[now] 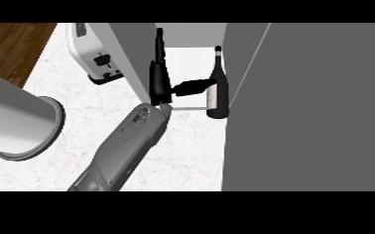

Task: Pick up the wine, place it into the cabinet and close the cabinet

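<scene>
— Closest to us, what shows?

— One grey forearm [124, 144], coming in from the lower left of the frame and slanting up toward the centre. It ends in the black left hand [161, 82], just left of centre.

— How is that hand set?

— Wide. Its fingers [158, 44] point straight up the frame, lying along the cabinet's left wall [135, 54]. The thumb [192, 86] sticks out sideways to the right, and its tip meets the side of the wine bottle [217, 91]. Nothing is curled round the bottle.

— And where is the wine?

— Upright, just right of centre, at the front edge of the open cabinet's pale floor [187, 62]. Its neck points toward the top of the frame and its base sits at the shelf's near lip. It stands right beside the cabinet door [300, 109].

— Is the door open?

— Yes. It is a large grey panel filling the right side of the frame, from top to bottom.

— Anything else on the counter?

— A white toaster [95, 54] at the upper left, touching or just beside the cabinet wall; I cannot tell which. A grey round pot [29, 124] is at the left edge, on the marbled white counter [190, 148]. Brown wood floor [22, 44] shows in the upper left corner.

— The other hand?

— It does not show.
</scene>
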